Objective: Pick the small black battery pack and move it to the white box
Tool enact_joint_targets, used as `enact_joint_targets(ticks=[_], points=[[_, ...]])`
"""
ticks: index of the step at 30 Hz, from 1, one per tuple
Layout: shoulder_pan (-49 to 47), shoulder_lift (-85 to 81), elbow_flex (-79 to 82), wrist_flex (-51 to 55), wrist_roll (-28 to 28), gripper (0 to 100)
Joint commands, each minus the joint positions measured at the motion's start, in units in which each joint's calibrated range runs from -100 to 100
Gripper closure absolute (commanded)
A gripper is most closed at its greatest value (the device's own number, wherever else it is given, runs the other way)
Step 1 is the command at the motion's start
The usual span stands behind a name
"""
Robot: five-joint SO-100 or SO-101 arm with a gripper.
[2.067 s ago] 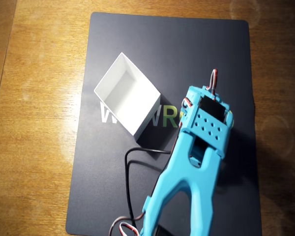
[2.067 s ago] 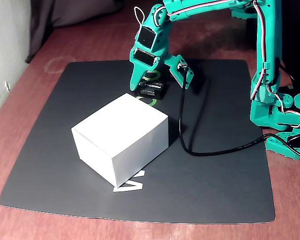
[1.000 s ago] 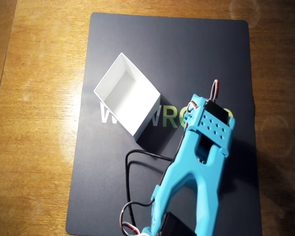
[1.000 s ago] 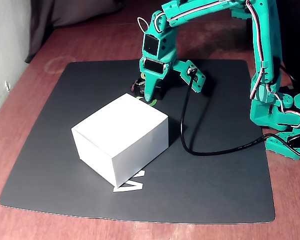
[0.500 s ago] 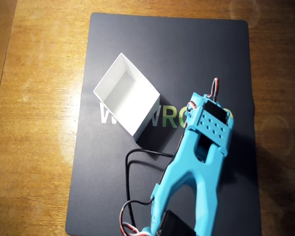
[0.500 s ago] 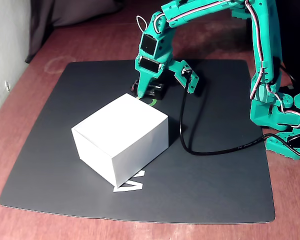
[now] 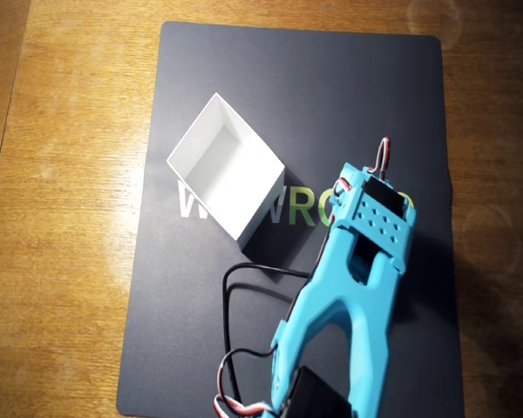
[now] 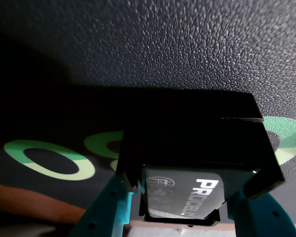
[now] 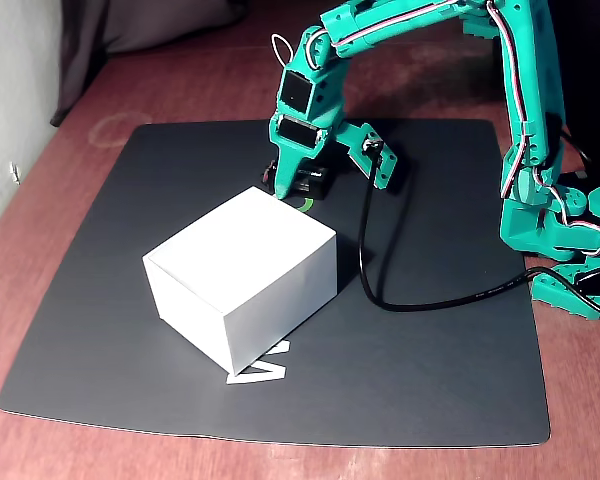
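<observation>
The small black battery pack (image 8: 182,197), with white "PROCELL" lettering, sits between my two teal fingers (image 8: 108,210) in the wrist view. My gripper (image 8: 182,202) is not yet shut on it. In the fixed view the gripper (image 9: 292,182) is around the battery pack (image 9: 310,184), low over the dark mat, just behind the far corner of the white box (image 9: 245,275). I cannot tell whether the pack still touches the mat. From overhead, the white box (image 7: 225,178) stands open with a white inside, and the teal arm (image 7: 366,235) to its right hides the battery pack.
A dark mat (image 9: 450,400) with white and green lettering covers the wooden table (image 7: 61,218). A black cable (image 9: 380,295) loops across the mat from the wrist camera. The arm's base (image 9: 560,240) stands at the right edge in the fixed view.
Since two seconds ago the gripper has come down over the battery pack. In the last half second almost nothing has moved.
</observation>
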Motion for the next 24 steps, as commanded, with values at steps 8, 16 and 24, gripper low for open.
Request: enact_joint_targets(ticks=[8,16,24], points=[[-0.72,0.51,1.99,0.42,0.05,81],[-0.72,0.51,2.53,0.42,-0.11,81],[-0.72,0.51,2.62,0.51,-0.11,85]])
